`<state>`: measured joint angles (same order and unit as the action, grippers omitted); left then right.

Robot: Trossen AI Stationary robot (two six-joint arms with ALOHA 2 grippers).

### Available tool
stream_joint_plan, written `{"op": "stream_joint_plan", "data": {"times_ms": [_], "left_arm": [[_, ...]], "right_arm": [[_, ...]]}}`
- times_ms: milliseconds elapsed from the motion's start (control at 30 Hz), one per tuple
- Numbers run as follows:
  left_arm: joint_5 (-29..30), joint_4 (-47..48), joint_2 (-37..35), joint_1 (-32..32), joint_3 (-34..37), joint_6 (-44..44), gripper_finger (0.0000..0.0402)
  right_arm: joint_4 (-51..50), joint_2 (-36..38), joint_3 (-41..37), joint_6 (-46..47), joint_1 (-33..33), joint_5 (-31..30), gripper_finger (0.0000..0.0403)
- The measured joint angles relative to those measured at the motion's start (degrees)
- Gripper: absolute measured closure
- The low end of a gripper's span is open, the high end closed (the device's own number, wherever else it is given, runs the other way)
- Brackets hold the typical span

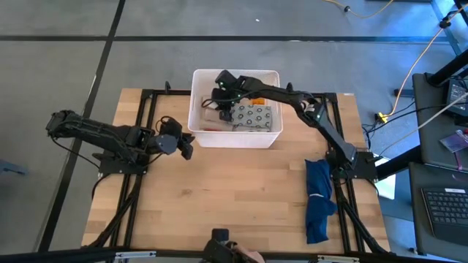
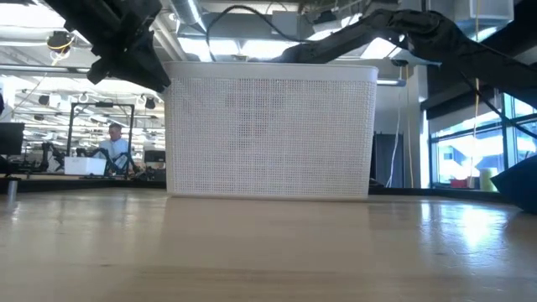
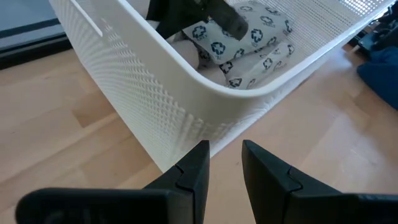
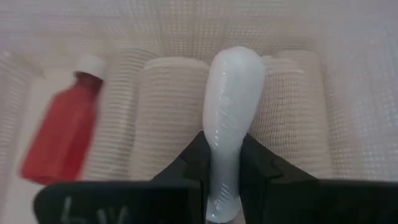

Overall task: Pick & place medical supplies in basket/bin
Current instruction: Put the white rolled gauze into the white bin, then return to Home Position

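The white bin [image 1: 272, 139] stands at the table's far middle, seen too in the low view [image 2: 268, 134]. In it lie a grey ring-patterned packet [image 1: 254, 117] [image 3: 255, 37], beige rolls [image 4: 168, 106] and a red bottle [image 4: 62, 134]. My right gripper [image 1: 225, 102] [image 4: 224, 146] reaches down into the bin's left half, shut on a white tube [image 4: 230, 93]. My left gripper [image 1: 183, 144] [image 3: 225, 158] hovers outside the bin's near left corner, open by a narrow gap, with nothing between its fingers. My right gripper pinches the white tube between its two fingers at the tube's narrow end [image 4: 224, 168], coming from above into the bin. The tube runs along the fingers, its bulbous end sticking out past the tips over the beige rolls. Whether it touches the rolls cannot be told.
A long dark-blue cloth [image 1: 318, 197] lies on the table's right side beside the right arm's base. The bin's mesh wall [image 3: 143, 106] stands just ahead of my left gripper. Bare wood [image 1: 234, 197] spreads across the near middle of the table.
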<state>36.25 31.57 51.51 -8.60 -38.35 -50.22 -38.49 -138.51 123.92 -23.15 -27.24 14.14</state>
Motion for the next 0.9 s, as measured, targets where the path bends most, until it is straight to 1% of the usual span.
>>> {"op": "stream_joint_plan", "data": {"times_ms": [100, 200, 267, 433, 533, 600, 700, 733, 767, 833, 900], "left_arm": [[-0.02, -0.04, 0.0, 0.13, 0.0, -0.04, 0.0313], [-0.06, -0.07, 0.0, 0.13, 0.0, -0.08, 0.0313], [-0.24, -0.07, 0.0, 0.13, 0.0, -0.2, 0.0313], [-0.24, -0.07, 0.0, 0.13, -0.02, -0.11, 0.0313], [-0.24, -0.07, 0.0, 0.13, -0.02, -0.09, 0.0313], [-0.26, -0.07, 0.0, 0.13, -0.02, -0.04, 0.0313], [-0.27, -0.07, -0.01, 0.13, -0.02, -0.03, 0.0313], [-0.31, -0.04, -0.17, 0.13, -0.02, -0.02, 0.0313], [-0.33, -0.06, -0.3, 0.13, -0.02, -0.02, 0.0313], [-0.57, -0.14, -1.11, 0.13, -0.07, -0.3, 0.0313], [-0.68, -1.92, -2.64, 0.13, -0.07, 0.14, 0.0313]], "right_arm": [[0.32, -0.27, 0.0, -0.11, 0.0, -1.24, 0.0346], [0.29, -0.27, 0.0, 0.15, 0.02, -1.39, 0.0323], [0.25, -0.27, 0.0, 0.25, 0.02, -1.39, 0.0295], [-0.39, -0.25, 0.04, 0.33, 0.2, -1.39, 0.0209], [-4.21, -0.25, 2.53, 0.39, 0.62, -1.59, 0.0168], [-6.63, -0.22, 5.29, 0.45, 0.91, -2.13, 0.0149], [-12.02, -0.18, 10.95, 0.73, 1.35, -4.45, 0.0131], [-11.94, 0.77, 10.98, 1.6, 1.55, -4.49, 0.0128], [-10.6, 2.81, 9.34, 2.73, 1.68, -4.39, 0.0125], [-11.23, 5.91, 8.76, 5.86, 2.13, -3.77, 0.0124], [-12.61, 9.11, 9.34, 11.39, 2.83, -4.02, 0.0124]]}}
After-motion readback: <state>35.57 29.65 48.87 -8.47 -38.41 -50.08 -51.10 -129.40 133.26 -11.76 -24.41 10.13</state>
